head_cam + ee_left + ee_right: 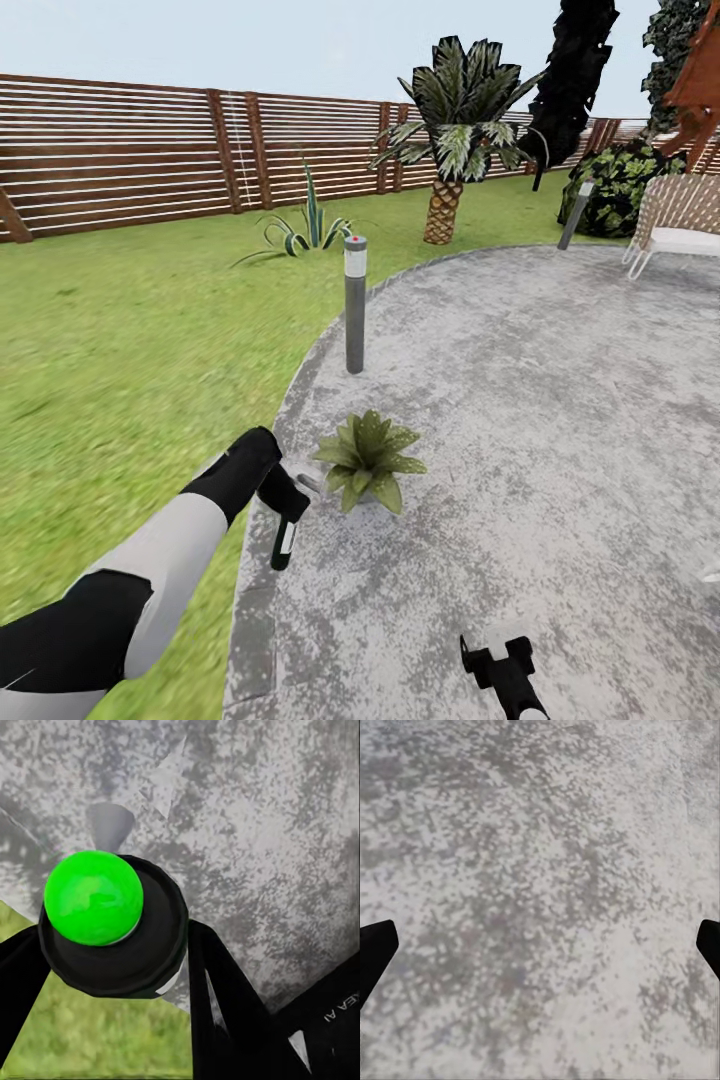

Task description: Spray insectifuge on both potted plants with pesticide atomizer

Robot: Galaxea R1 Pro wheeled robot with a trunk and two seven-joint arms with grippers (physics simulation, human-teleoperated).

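Observation:
In the head view a potted plant [368,460], a low rosette of speckled green leaves, sits on the grey stone patio [520,400] close to its lawn-side edge. Just left of it, my left gripper [287,503] is shut on the pesticide atomizer [283,540], a slim dark bottle with a white patch that hangs downward. The left wrist view looks down on the atomizer's bright green tip [94,898], with a black finger [221,990] on either side of the bottle. My right gripper [495,650] hovers low over bare patio, open, its fingertips [375,949] wide apart.
A grey bollard light [354,305] stands at the patio edge behind the plant, and another [575,215] stands farther back. A palm [445,130] and a spiky clump [305,235] stand on the lawn, and the slatted fence [120,150] lies beyond it. A wicker chair [680,225] is at the far right.

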